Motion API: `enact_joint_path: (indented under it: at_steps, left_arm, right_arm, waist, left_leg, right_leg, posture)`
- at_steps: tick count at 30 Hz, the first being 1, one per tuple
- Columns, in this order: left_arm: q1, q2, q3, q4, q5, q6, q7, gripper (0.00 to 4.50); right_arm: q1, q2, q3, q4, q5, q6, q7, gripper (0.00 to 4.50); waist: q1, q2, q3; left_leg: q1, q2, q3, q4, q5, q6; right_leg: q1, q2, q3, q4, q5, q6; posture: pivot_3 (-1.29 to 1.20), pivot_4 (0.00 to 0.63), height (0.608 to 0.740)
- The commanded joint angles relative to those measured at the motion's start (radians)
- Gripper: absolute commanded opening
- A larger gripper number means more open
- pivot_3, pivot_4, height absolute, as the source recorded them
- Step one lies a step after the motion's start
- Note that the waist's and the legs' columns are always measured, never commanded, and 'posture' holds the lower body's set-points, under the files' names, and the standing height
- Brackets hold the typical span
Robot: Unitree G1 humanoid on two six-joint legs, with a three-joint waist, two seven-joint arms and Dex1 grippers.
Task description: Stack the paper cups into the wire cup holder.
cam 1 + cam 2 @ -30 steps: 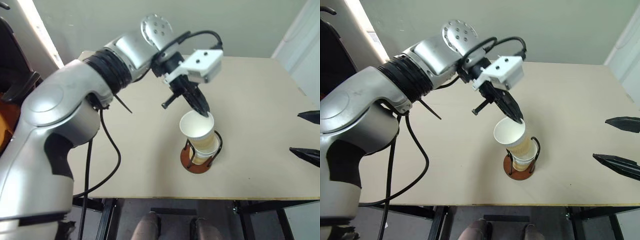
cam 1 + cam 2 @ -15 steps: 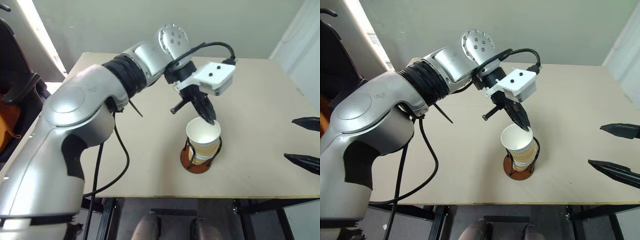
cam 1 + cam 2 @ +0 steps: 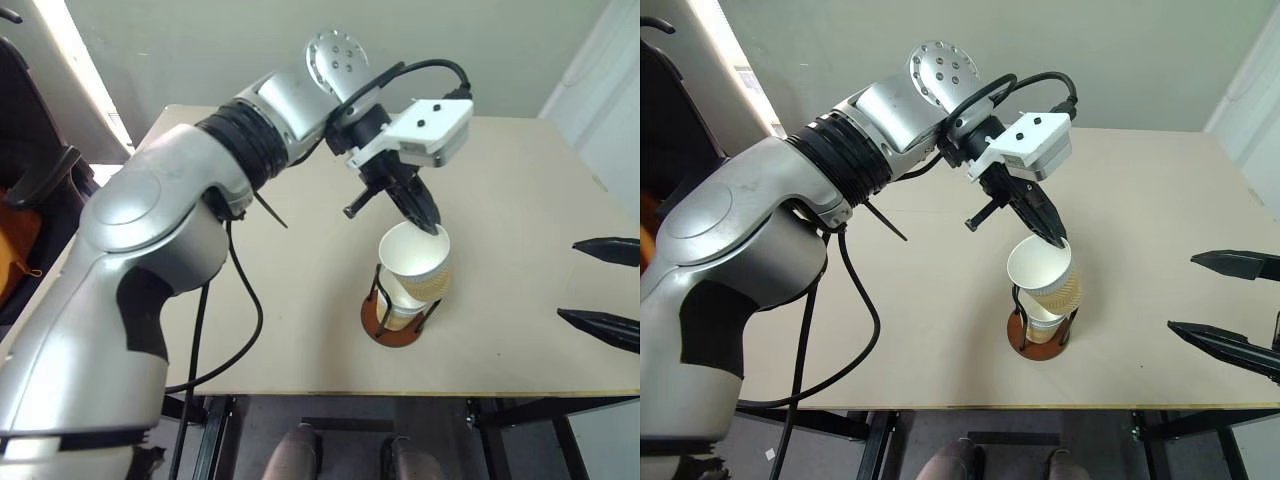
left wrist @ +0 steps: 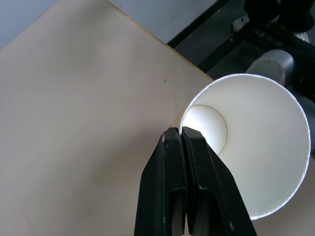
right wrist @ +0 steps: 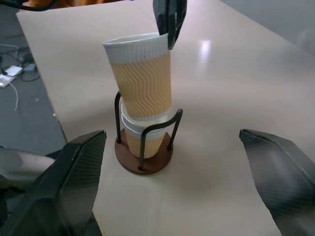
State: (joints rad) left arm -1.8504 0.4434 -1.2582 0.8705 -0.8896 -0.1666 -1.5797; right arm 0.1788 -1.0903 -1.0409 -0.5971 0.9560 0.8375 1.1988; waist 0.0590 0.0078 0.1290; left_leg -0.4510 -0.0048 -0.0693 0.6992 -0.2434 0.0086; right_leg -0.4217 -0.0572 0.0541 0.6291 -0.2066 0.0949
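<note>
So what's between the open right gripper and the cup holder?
Only bare table, as the right wrist view shows; right gripper stands apart from the cup holder.

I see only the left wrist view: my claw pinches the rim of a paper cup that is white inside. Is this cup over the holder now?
Observer: Yes. The tan ribbed paper cup in the left claw has its bottom inside a second paper cup, which sits in the black wire cup holder with a round reddish-brown base.
Operator: Is it fully down?
Observer: No. Most of its ribbed wall stands above the second paper cup's rim, and it leans a little.
Operator: Where is the other claw?
Observer: The right claw is open, to the side of the holder and apart from it.
</note>
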Motion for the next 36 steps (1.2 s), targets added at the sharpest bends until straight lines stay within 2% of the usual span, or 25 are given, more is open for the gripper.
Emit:
enact_joint_path:
  at_steps: [1,13,17,22,26,29,32,36]
  left_arm:
    - [-0.016,-0.012,-0.003,0.026,0.04,-0.035,-0.035,0.01]
    - [0.017,-0.059,-0.032,0.074,0.138,-0.099,-0.035,0.01]
    - [0.024,-0.07,-0.024,0.089,0.163,-0.11,-0.035,0.92]
    - [0.03,-0.078,-0.003,0.109,0.187,-0.115,-0.035,2.7]
    - [0.059,-0.081,0.081,0.168,0.258,-0.134,-0.035,4.12]
    - [0.09,-0.05,0.192,0.197,0.293,-0.11,-0.035,4.12]
    - [0.14,0.027,0.351,0.228,0.34,-0.074,-0.035,4.12]
    - [0.27,0.224,0.556,0.157,0.401,0.031,-0.032,4.12]
  right_arm:
    - [-0.006,-0.007,-0.007,-0.007,-0.002,-0.018,-0.01,4.5]
    - [0.011,0.005,-0.02,-0.037,0.012,-0.009,-0.035,4.5]
    - [0.01,0.003,-0.021,-0.046,0.022,-0.004,-0.041,4.5]
    - [-0.004,-0.009,0.004,-0.035,0.028,-0.01,-0.044,4.5]
    - [-0.071,-0.037,0.112,0.014,0.013,-0.053,-0.041,4.5]
    - [-0.143,-0.063,0.215,0.07,-0.01,-0.093,-0.031,4.5]
    - [-0.223,-0.089,0.338,0.142,-0.052,-0.149,-0.003,4.5]
    - [-0.339,-0.115,0.475,0.232,-0.092,-0.2,0.045,4.5]
  waist:
    - [0.0,0.0,0.0]
    - [0.0,0.0,0.0]
    - [0.0,0.0,0.0]
    - [0.0,0.0,0.0]
    - [0.0,0.001,0.0]
    - [-0.001,0.001,0.0]
    - [-0.007,0.003,-0.001]
    - [-0.026,0.008,-0.003]
  left_leg:
    - [0.0,0.0,0.0,0.0,0.0,0.0]
    - [0.0,0.0,0.0,0.0,0.0,0.0]
    - [0.0,0.0,0.0,0.0,0.0,0.0]
    - [0.0,0.0,0.001,0.0,0.0,0.0]
    - [0.001,0.0,0.001,0.0,0.0,0.0]
    - [0.001,0.0,0.001,0.001,0.001,0.0]
    - [0.001,0.0,0.001,0.0,0.001,0.0]
    - [0.0,0.0,0.002,-0.001,0.001,0.0]
  right_leg:
    - [0.0,0.0,0.0,0.0,0.0,0.0]
    - [0.0,0.0,0.0,0.0,0.0,0.0]
    - [0.0,0.0,0.0,0.0,0.0,0.001]
    - [0.0,0.0,0.001,0.0,0.0,0.001]
    - [0.0,0.0,0.001,0.0,0.001,0.001]
    - [0.0,0.001,0.001,0.0,0.001,0.002]
    - [-0.001,0.001,0.002,0.0,0.001,0.003]
    - [-0.003,0.002,0.003,0.0,0.0,0.003]
  posture:
    - [0.0,0.15,0.74]
    - [0.0,0.15,0.74]
    - [0.0,0.15,0.74]
    - [0.0,0.15,0.74]
    - [0.0,0.15,0.74]
    - [0.0,0.15,0.74]
    - [0.0,0.15,0.74]
    - [0.0,0.15,0.74]
